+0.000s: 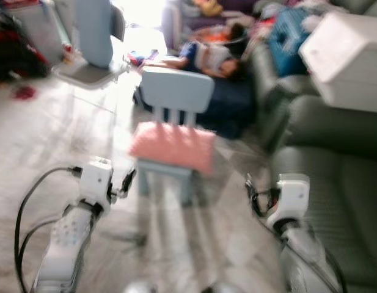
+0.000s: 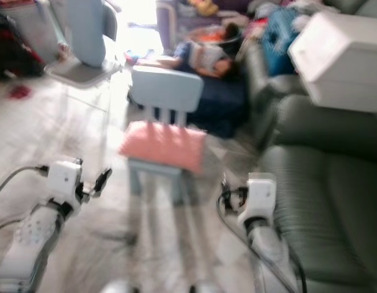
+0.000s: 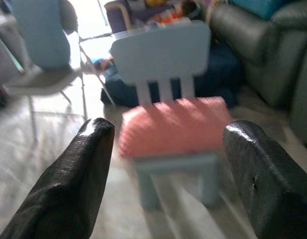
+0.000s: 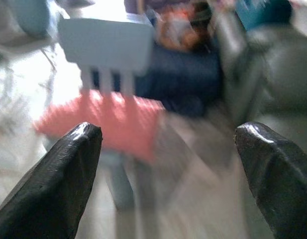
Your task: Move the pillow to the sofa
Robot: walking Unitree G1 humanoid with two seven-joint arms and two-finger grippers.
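Left eye view, blurred: pink pillow [image 1: 173, 146] lies on a small blue chair [image 1: 176, 91], grey sofa [image 1: 341, 183] just right; left hand [image 3: 163, 149] and right hand [image 4: 168, 149] hang wide open, empty, near it

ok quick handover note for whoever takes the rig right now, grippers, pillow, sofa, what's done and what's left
Left gripper: open, holding nothing, raised and aimed at the chair.
Right gripper: open, holding nothing, raised beside the sofa's front edge.
Pink pillow: lying on the seat of the small light-blue chair, ahead of the robot, untouched.
Grey sofa: on the robot's right, with a white box on it further back.
Done: robot faces the chair; views are blurred.
Left: close in, grasp the pillow, carry it right, set it on the sofa.
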